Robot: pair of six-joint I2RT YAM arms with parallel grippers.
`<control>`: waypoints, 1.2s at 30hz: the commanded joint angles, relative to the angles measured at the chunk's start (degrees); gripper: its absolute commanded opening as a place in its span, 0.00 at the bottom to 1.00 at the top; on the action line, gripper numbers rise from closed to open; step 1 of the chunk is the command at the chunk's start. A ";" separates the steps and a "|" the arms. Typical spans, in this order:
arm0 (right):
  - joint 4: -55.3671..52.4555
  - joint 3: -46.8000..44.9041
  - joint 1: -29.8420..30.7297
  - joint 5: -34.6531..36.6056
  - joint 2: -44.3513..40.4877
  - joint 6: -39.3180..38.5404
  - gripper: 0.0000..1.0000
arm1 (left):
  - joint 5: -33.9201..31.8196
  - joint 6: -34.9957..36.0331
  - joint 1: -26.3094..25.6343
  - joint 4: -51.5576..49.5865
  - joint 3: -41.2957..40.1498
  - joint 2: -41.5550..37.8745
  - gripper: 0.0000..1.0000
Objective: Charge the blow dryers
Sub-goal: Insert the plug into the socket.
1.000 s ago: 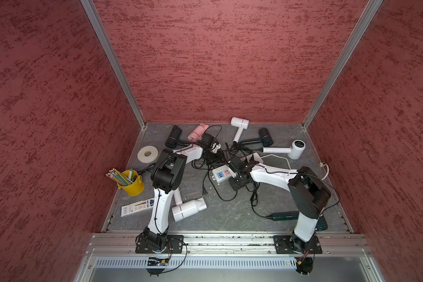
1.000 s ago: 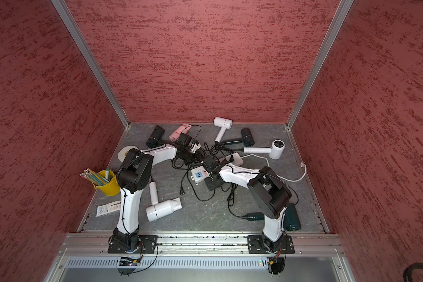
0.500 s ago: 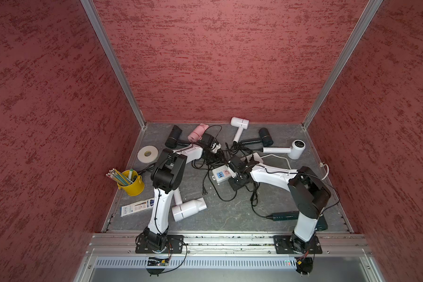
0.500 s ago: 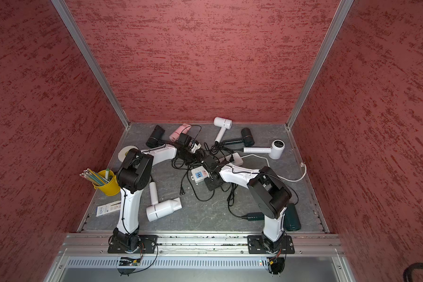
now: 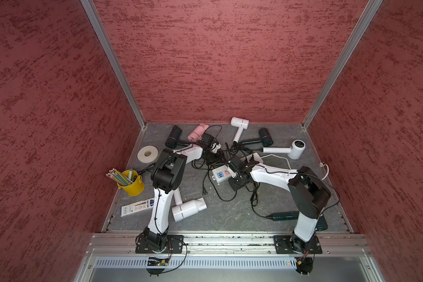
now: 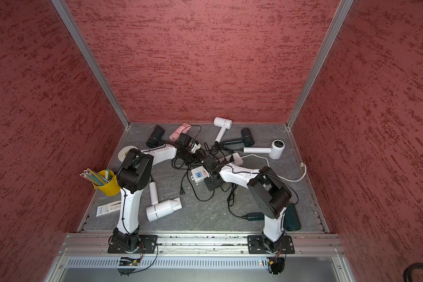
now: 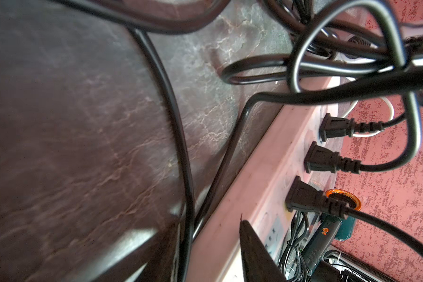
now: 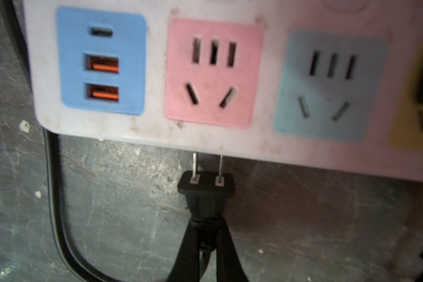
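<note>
Nothing is shifting since a second ago. Right gripper (image 8: pixel 206 224) is pinching a flat black two-prong plug (image 8: pixel 205 186) beside the smooth white power strip (image 8: pixel 156 127), mid-bench (image 5: pixel 230 217). Left gripper (image 7: pixel 193 256) is maybe straddling a glossy cord (image 7: pixel 188 171); can't tell its grip.

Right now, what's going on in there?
The right gripper is shut on a black two-prong plug, prongs aimed at the edge of the white power strip near its free pink socket, not yet in. The left gripper sits over the cords by the strip, where three plugs are already seated; whether it grips anything is unclear.
</note>
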 commanded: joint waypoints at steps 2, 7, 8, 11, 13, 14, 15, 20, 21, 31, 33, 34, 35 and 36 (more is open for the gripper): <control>7.43 1.44 -0.70 -1.02 -0.03 -1.01 0.00 | 0.58 1.26 -1.79 -4.54 -1.42 2.98 0.42; 7.99 1.59 -0.77 -2.18 -0.72 -0.89 0.00 | 0.57 1.15 -1.78 -4.46 -1.32 3.24 0.41; 8.11 1.74 -0.75 -2.42 -0.76 -0.87 0.00 | 0.62 1.10 -1.79 -4.50 -1.22 3.33 0.41; 8.64 1.75 -0.86 -3.24 -0.74 -0.69 0.00 | 0.69 1.04 -1.87 -4.50 -1.23 3.42 0.41; 8.88 1.83 -0.92 -3.72 -0.64 -0.61 0.00 | 0.71 1.08 -1.86 -4.51 -1.09 3.42 0.41; 8.90 1.88 -0.93 -3.88 -0.56 -0.60 0.00 | 0.71 1.00 -1.87 -4.51 -1.11 3.42 0.42; 8.85 1.96 -0.95 -3.97 -0.51 -0.60 0.00 | 0.73 1.01 -1.91 -4.52 -1.07 3.50 0.42; 9.19 2.31 -0.93 -4.76 -0.41 -0.61 0.00 | 0.71 1.06 -1.96 -4.53 -0.91 3.68 0.41; 9.15 2.40 -0.99 -4.74 -0.31 -0.57 0.00 | 0.71 1.01 -1.96 -4.60 -0.93 3.77 0.42; 7.18 2.90 -1.00 -1.30 1.10 1.40 0.00 | 0.75 0.96 -2.05 -4.83 -0.73 3.86 0.42; 5.80 3.69 -0.98 0.86 1.72 2.94 0.00 | 0.80 0.93 -2.05 -4.78 -0.74 4.02 0.42; 5.30 4.03 -0.96 1.72 1.97 3.88 0.00 | 0.80 0.99 -2.05 -4.84 -0.67 4.12 0.41; 4.99 4.32 -1.01 2.29 2.12 4.87 0.00 | 0.88 0.94 -2.05 -5.00 -0.50 4.25 0.42; 5.09 4.42 -0.94 2.52 2.11 5.79 0.00 | 0.89 0.99 -2.05 -5.12 -0.43 4.38 0.42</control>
